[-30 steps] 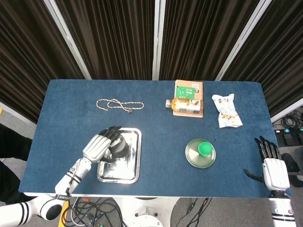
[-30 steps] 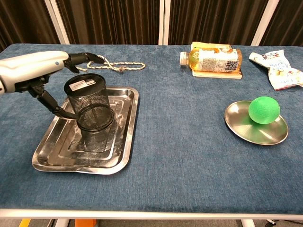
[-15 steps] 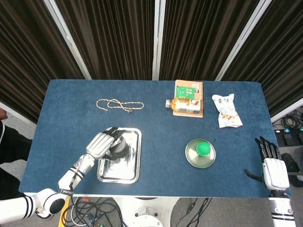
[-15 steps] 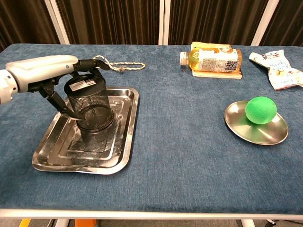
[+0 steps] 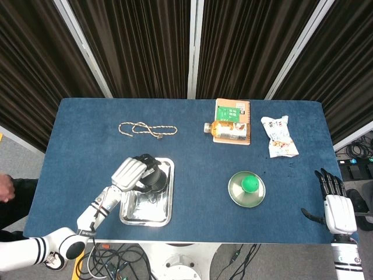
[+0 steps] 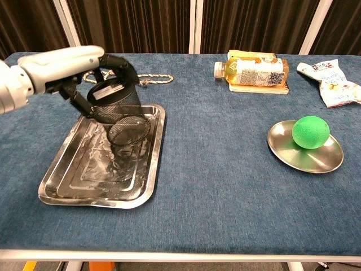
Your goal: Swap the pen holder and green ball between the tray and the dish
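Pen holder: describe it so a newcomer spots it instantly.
Start at the steel tray on the table's near left. Just above its far end, the left hand grips the pen holder, tilted. It is the only black mesh cup in the scene.

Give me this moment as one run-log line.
left hand: grips pen holder, lifted and tilted over tray | right hand: idle at table edge | green ball: in dish

On the blue surface (image 5: pixel 192 140) I log: a coiled rope (image 5: pixel 147 129) at far left; a bottle of amber drink (image 5: pixel 228 129) lying sideways on a notebook (image 5: pixel 234 109); a snack packet (image 5: pixel 278 136) near the right edge.
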